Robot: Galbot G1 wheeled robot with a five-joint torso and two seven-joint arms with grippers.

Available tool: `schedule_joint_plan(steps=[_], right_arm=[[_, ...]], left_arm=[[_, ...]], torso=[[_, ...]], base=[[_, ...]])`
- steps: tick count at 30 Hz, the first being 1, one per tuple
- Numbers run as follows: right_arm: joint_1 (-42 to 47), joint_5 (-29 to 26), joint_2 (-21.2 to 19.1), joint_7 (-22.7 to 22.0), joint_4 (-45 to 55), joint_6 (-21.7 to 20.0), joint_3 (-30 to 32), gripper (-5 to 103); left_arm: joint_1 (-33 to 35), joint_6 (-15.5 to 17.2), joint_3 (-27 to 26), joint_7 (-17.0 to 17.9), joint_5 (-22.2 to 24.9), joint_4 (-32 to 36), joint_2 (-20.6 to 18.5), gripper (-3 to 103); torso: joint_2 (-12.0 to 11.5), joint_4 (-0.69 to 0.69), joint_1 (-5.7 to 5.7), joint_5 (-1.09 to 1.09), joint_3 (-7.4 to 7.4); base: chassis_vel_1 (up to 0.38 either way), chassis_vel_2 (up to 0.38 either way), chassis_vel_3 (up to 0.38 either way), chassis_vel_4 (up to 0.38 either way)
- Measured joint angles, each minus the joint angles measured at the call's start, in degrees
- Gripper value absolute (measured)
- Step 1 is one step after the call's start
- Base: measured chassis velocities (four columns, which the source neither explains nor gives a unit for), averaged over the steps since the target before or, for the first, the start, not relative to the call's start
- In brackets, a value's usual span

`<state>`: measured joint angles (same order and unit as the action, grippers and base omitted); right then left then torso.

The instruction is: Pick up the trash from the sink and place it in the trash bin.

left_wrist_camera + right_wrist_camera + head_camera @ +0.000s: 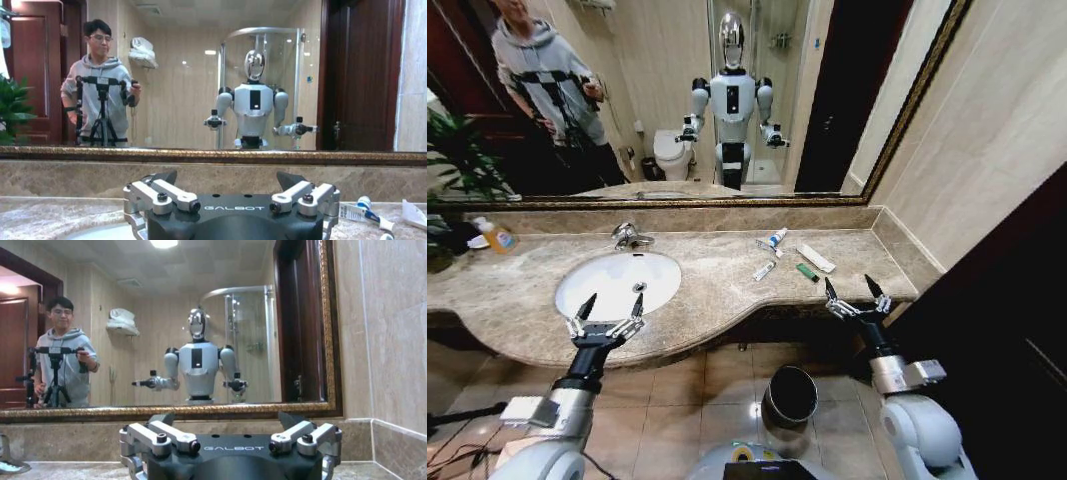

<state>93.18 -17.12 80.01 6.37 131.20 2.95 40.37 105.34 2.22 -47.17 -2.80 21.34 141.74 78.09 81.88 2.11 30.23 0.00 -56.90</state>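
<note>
On the beige marble table (pixel 727 285), well right of the white oval porcelain sink (pixel 617 283), lie the small white blue-capped tubes (pixel 771 240), flat white packet (pixel 815 258) and short green piece (pixel 807 272), while the left pincer (pixel 610 307) over the sink's front rim and the right pincer (pixel 853 290) at the table's right edge both hover spread wide and empty, with the round dark steel-rimmed trash bin (pixel 790 396) on the floor.
</note>
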Motion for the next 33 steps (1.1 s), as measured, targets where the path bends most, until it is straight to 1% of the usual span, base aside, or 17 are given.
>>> schedule_joint_plan(steps=[25,33], right_arm=[[-1.57,0.31,0.05,1.22,-2.93,0.09,-0.12,100],[-1.64,-0.45,0.02,1.45,-4.65,0.49,-0.46,100]], left_arm=[[0.00,0.00,0.00,0.00,0.00,0.00,0.00,100],[0.00,0.00,0.00,0.00,0.00,0.00,0.00,100]], torso=[[0.00,0.00,0.00,0.00,0.00],[0.00,0.00,0.00,0.00,0.00]], base=[[0.000,0.000,0.000,0.000],[0.000,0.000,0.000,0.000]])
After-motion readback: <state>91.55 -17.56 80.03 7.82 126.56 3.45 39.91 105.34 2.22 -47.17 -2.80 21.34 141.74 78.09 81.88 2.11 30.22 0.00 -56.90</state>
